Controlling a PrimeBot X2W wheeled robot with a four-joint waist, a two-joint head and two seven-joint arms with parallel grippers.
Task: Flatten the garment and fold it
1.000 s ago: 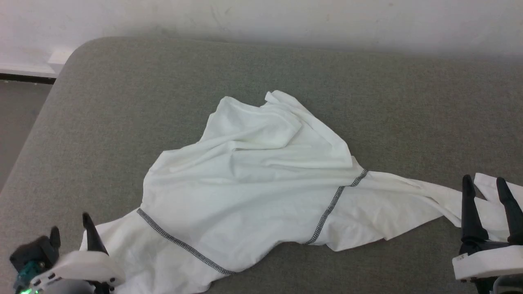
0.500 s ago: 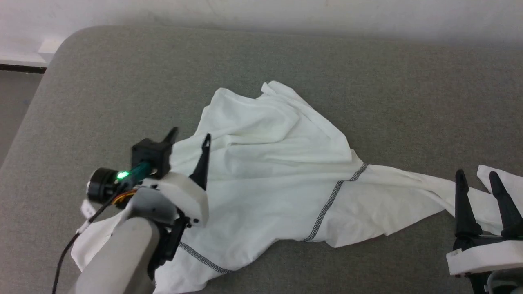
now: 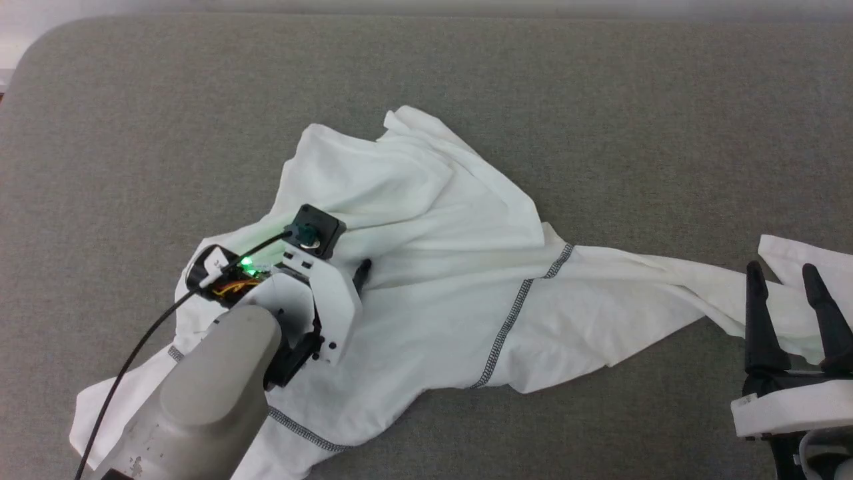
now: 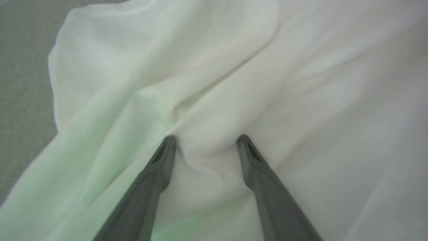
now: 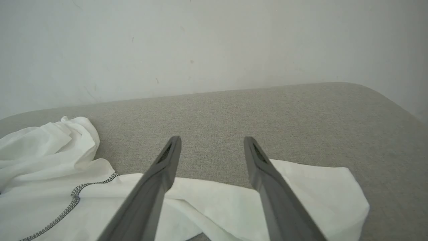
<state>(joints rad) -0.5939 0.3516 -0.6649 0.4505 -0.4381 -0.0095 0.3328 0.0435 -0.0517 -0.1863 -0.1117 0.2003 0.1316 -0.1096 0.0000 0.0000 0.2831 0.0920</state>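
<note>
1. This is a plain indoor room. Whether it is a home or a test room cannot be told.
2. The work surface is a grey woven-fabric upholstered pad [image 3: 600,100] with rounded corners, like a mattress or sofa seat.
3. Its far edge runs along a bare white painted wall [image 5: 200,43] with faint scuffs.
4. A crumpled thin white fabric garment [image 3: 433,267] with dark grey zigzag stitching lies mid-pad, suggesting laundry work.

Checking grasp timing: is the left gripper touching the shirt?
Touching. Left wrist view: fingertips of the open left gripper press into the shirt, fabric bunched between them.
</note>
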